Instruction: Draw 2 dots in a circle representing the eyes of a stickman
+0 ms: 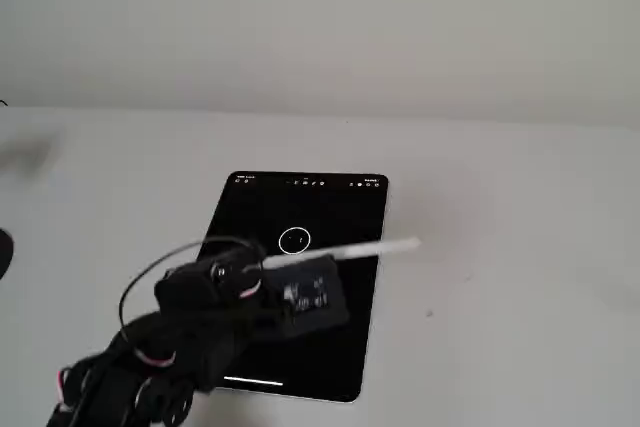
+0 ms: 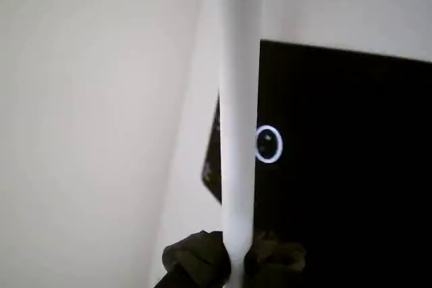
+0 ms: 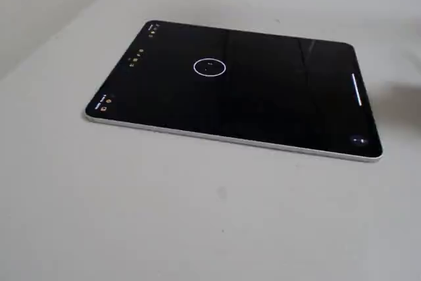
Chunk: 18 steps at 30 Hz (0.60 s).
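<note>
Above the tablet (image 1: 330, 347), the gripper (image 2: 236, 261) clamps a white stylus (image 2: 237, 133) beside the circle (image 3: 210, 67).

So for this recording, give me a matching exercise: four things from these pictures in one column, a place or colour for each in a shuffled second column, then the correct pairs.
Things:
1. tablet
2. circle
3. stylus
4. pincer

Descriptions:
A. thin white ring on the black screen
B. dark, closed around the white rod's lower end in the wrist view
C. lies flat on the white table
D. long white rod reaching across the screen

Pairs: 1-C, 2-A, 3-D, 4-B
</note>
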Each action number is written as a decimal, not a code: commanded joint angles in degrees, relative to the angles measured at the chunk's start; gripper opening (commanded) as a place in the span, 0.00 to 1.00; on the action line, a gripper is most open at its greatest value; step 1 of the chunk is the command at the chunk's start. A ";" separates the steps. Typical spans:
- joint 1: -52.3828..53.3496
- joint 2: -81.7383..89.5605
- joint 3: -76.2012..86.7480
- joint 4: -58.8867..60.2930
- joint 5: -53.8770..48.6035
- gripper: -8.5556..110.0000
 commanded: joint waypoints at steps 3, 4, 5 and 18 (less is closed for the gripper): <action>-2.02 28.74 16.26 7.12 -2.55 0.07; -2.55 28.30 16.79 8.44 -2.46 0.07; -2.46 28.65 18.02 9.32 -2.11 0.07; 4.31 28.65 27.95 16.17 4.75 0.07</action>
